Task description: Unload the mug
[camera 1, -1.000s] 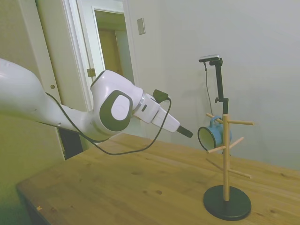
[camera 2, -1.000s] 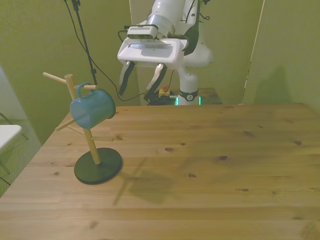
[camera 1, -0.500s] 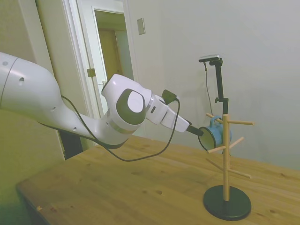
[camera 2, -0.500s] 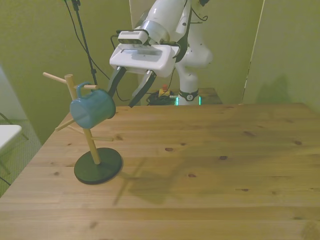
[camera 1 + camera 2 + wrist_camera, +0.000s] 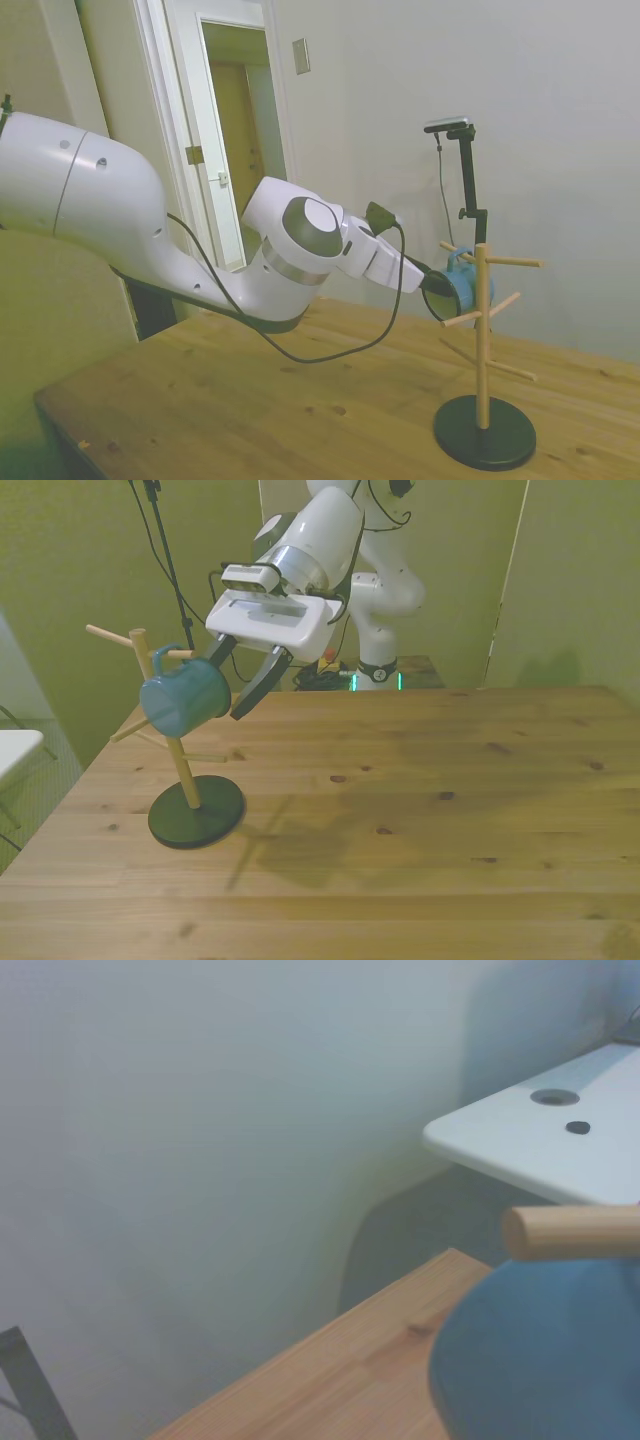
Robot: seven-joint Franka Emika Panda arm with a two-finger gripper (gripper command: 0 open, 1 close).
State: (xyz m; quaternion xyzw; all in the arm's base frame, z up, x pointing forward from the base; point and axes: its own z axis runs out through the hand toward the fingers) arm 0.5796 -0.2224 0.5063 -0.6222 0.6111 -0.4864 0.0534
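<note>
One wooden table [image 5: 420, 810] filled most of what I had on screen, w/ the white arm [image 5: 120, 230] coming in from the side view's left and stretching over the table's top toward the mug stand. The stand [image 5: 182, 770] stood near the table's edge at the front view's left: dark round base [image 5: 196, 815], upright wooden post, pegs sticking out at angles. The mug [image 5: 183, 698], blue-teal w/ a dark rim, hung by its loop handle on an upper peg [image 5: 176, 654], tilted, body on the side of the post facing the arm; it was clear of the tabletop. The gripper [image 5: 234, 677] was up at the mug's mouth w/ fingers apart. In the front view one finger [image 5: 256, 681] showed just beside the mug on the front view's right, and the other sat at the rim behind the mug's top edge; I couldn't tell if either was touching. In the side view the gripper tip met the mug's [image 5: 455, 286] open rim. Wrist cam, blurry: rounded blue mug body [image 5: 545, 1355] close up, a wooden peg end [image 5: 570, 1232] above it, and a strip of table edge [image 5: 330, 1370] against a pale wall.
</note>
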